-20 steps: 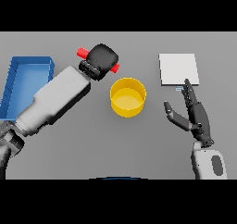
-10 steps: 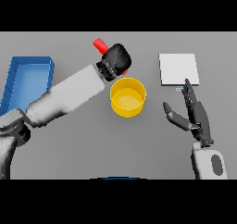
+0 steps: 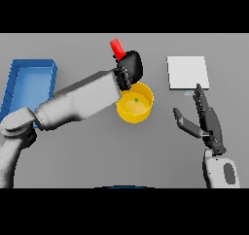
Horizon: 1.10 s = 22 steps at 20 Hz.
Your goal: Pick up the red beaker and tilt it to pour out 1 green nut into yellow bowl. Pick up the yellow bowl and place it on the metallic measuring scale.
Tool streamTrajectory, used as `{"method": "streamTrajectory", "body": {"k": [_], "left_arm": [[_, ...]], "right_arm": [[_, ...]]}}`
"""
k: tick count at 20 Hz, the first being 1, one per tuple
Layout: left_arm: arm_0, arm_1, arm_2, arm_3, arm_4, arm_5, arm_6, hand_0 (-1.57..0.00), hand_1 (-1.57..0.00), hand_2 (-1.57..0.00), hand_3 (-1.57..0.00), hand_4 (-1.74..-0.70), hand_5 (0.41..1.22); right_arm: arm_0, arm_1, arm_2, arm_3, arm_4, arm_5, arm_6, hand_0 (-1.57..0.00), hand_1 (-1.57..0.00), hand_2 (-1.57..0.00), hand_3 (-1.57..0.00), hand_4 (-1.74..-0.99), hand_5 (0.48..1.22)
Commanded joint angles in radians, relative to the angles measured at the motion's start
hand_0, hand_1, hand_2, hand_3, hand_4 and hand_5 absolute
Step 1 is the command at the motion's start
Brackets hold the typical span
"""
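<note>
Our left hand (image 3: 130,66) grips the small red cylindrical beaker (image 3: 116,49) above the round yellow bowl's (image 3: 127,113) far rim.
One tiny green nut (image 3: 136,100) lies inside the smooth bowl, on our plain grey table (image 3: 97,146) — the flat pale square measuring scale (image 3: 187,72) sits at the right, and our right hand (image 3: 208,125) waits below it, fingers straight.

The desk (image 3: 87,166) is a flat, matt grey with no grain or shine. The bowl (image 3: 130,113) looks like smooth yellow plastic, evenly coloured, and the nut (image 3: 136,100) inside it is a tiny green speck of unclear finish. The beaker (image 3: 116,49) reads as smooth red plastic. The scale (image 3: 187,72) has a pale, dull, brushed-looking top. The tray (image 3: 29,78) seems matt blue plastic. The left robot hand (image 3: 130,68) is dark and slightly satin.
</note>
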Motion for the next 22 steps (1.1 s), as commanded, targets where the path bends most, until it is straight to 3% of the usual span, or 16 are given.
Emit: {"method": "streamTrajectory", "body": {"k": [1,3,8,11,13,14,16,18,20,22], "left_arm": [[-0.013,-0.002,-0.011,0.006,-0.004,-0.007,-0.002,-1.57,-1.57,-1.57,-1.56,-1.74,1.221],[-0.027,-0.017,-0.048,0.034,-0.017,-0.004,-0.007,-1.57,-1.57,-1.57,-1.57,-1.74,1.221],[-0.065,-0.022,-0.096,0.053,-0.020,-0.003,-0.005,-1.57,-1.57,-1.57,-1.57,-1.74,1.221],[-0.108,-0.009,-0.102,0.064,-0.012,0.011,-0.006,-1.57,-1.57,-1.57,-1.57,-1.74,1.221],[-0.151,0.013,-0.082,0.075,0.011,0.035,-0.018,-1.57,-1.57,-1.57,-1.57,-1.74,1.159],[-0.176,0.021,-0.079,0.083,0.014,0.049,-0.011,-1.57,-1.57,-1.57,-1.57,-1.74,1.171],[-0.222,0.041,-0.049,0.112,0.032,0.109,-0.010,-1.57,-1.27,-1.25,-1.57,-1.64,1.189],[-0.298,0.065,-0.017,0.162,0.048,0.145,-0.003,-1.57,-1.38,-1.37,-1.21,-1.68,1.201],[-0.369,0.100,0.021,0.224,0.076,0.166,-0.023,-1.57,-1.45,-1.44,-1.34,-1.60,1.208],[-0.431,0.129,0.103,0.310,0.140,0.176,0.012,-1.57,-1.49,-1.49,-1.42,-1.55,1.213]], "right_arm": [[-0.005,0.002,0.003,0.001,0.007,-0.005,0.006,0.00,0.00,0.00,0.00,-1.283,0.601],[-0.007,-0.004,0.002,0.011,0.016,-0.006,-0.014,0.00,0.00,0.00,0.00,-1.277,0.598],[-0.005,0.002,0.008,0.002,0.027,-0.018,0.009,0.00,0.00,0.00,0.00,-1.245,0.585],[-0.006,0.000,0.004,0.008,0.018,-0.010,-0.008,0.00,0.00,0.00,0.00,-1.233,0.585],[-0.006,0.000,0.005,0.000,0.019,-0.012,-0.007,0.00,0.00,0.00,0.00,-1.222,0.590],[-0.006,-0.001,0.002,0.001,0.013,-0.009,-0.019,0.00,0.00,0.00,0.00,-1.219,0.595],[-0.020,-0.005,0.000,0.007,0.005,0.000,-0.021,0.00,0.00,0.00,0.00,-1.222,0.609],[-0.016,0.002,0.003,-0.002,-0.003,0.004,-0.023,0.00,0.00,0.00,0.00,-1.231,0.620],[0.002,-0.002,0.008,-0.005,-0.004,0.015,-0.039,0.00,0.00,0.00,0.00,-1.246,0.631],[-0.018,0.001,0.011,-0.001,0.000,0.012,-0.022,0.00,0.00,0.00,0.00,-1.266,0.639]]}}
